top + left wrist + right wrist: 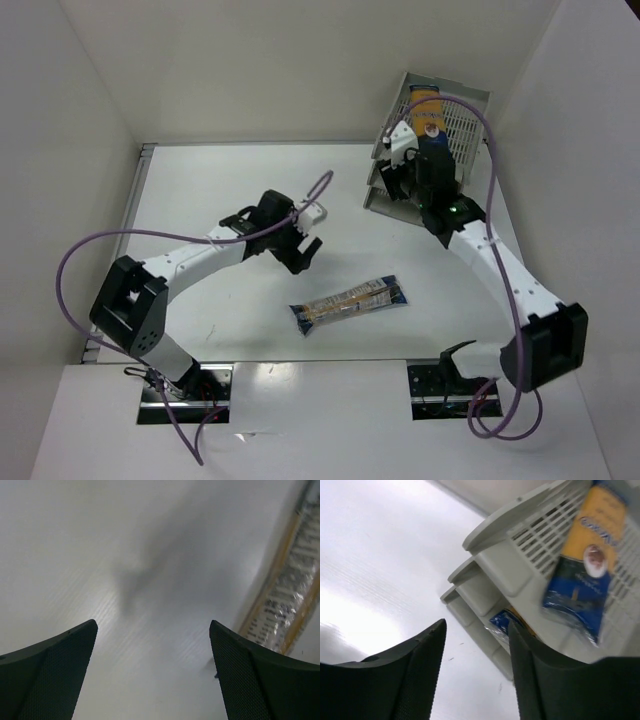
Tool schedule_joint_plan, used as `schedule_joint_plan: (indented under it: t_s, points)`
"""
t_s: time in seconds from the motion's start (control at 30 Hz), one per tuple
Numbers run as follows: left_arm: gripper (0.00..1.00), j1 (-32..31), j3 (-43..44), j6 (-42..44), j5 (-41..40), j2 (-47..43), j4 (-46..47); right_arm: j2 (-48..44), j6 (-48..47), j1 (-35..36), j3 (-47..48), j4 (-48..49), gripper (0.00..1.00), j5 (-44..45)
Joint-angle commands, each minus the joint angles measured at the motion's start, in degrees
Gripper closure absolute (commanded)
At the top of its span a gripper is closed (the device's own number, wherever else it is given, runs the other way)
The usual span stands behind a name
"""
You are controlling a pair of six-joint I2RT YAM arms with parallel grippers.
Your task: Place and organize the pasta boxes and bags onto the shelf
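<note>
Top view: a white surface is boxed in by white walls. The shelf stands at 1 o'clock, with a top packet lying on its upper tier. A loose packet lies on the surface at 6 o'clock.

Left wrist view: the left jaws gape wide and empty above bare surface, with the loose packet at their 2 o'clock.

Right wrist view: the right jaws stand parted, holding nothing, before the shelf's front. A lower packet shows its blue end in a tier beneath.

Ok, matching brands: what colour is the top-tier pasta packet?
The pasta packet is yellow-orange with a dark blue end; clearest in the right wrist view.
</note>
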Motion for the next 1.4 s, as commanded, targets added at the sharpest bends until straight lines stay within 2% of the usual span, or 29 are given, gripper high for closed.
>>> schedule_joint_plan:
  t_s: [0.0, 0.03, 0.07, 0.13, 0.17, 0.23, 0.3, 0.47, 0.73, 0.83, 1.0, 1.03, 1.17, 1.2, 1.23, 1.37]
  points:
    - [0.0, -5.3, 2.3, 13.6, 4.3, -0.7, -7.4, -6.7, 1.6, -0.5, -1.2, -4.1, 0.41, -3.2]
    - [0.0, -7.0, 2.3, 15.0, 4.3, -0.7, -8.3, -7.7, 1.6, -0.5, -1.9, -4.7, 0.37, -3.2]
    - [0.0, -10.3, 2.3, 17.0, 4.3, -0.7, -10.2, -8.6, 2.2, -0.5, -1.9, -5.4, 0.28, -4.0]
    - [0.0, -12.7, 2.9, 17.5, 4.3, -0.7, -11.5, -10.6, 3.9, -0.5, -1.9, -5.9, 0.19, -3.2]
    - [0.0, -13.9, 2.9, 17.5, 4.3, -0.7, -11.5, -11.2, 4.5, -0.5, -1.3, -5.9, 0.1, -3.2]
    - [0.0, -16.7, 3.4, 17.5, 4.3, 0.1, -10.6, -12.8, 4.5, -1.4, -1.3, -5.9, 0.06, 0.6]
    - [0.0, -17.9, 4.0, 14.7, 4.9, 1.9, -9.2, -14.2, 4.5, -3.2, -1.8, -3.2, 0.05, 7.9]
    - [0.0, -19.2, 5.6, 10.4, 5.7, 5.5, -7.0, -20.3, 7.7, -11.2, -3.5, -1.3, 0.04, 13.2]
    - [0.0, -20.8, 5.1, 8.4, 7.4, 12.0, -5.4, -30.7, 13.3, -21.0, -8.3, -2.1, 0.04, 13.2]
    - [0.0, -23.1, 5.1, 9.1, 4.9, 13.6, -3.1, -33.9, 13.3, -22.2, -9.5, -2.1, 0.04, 12.7]
    - [0.0, -23.8, 6.1, 5.2, 0.0, 18.8, -1.0, -35.6, 15.6, -24.0, -9.5, -4.1, 0.04, 10.4]
    - [0.05, -23.8, 6.1, 5.2, -0.1, 19.6, -0.4, -35.6, 15.6, -24.0, -9.5, -4.1, 0.04, 10.4]
    - [0.52, -23.8, 2.2, 5.2, -0.1, 19.6, 1.9, -36.1, 15.6, -24.0, -9.5, -3.6, 0.04, 9.3]
    - [0.67, -23.8, 2.2, 5.2, -0.1, 20.2, 2.6, -36.1, 15.6, -24.0, -10.0, -2.8, 0.04, 8.7]
    - [0.98, -23.8, 1.5, 5.2, -0.7, 20.2, 3.7, -36.1, 16.2, -24.0, -10.0, -2.8, 0.04, 8.1]
    - [1.0, -23.8, 6.0, 4.2, 2.4, 20.2, 3.2, -35.6, 16.2, -24.0, -10.0, -1.7, 0.05, 6.3]
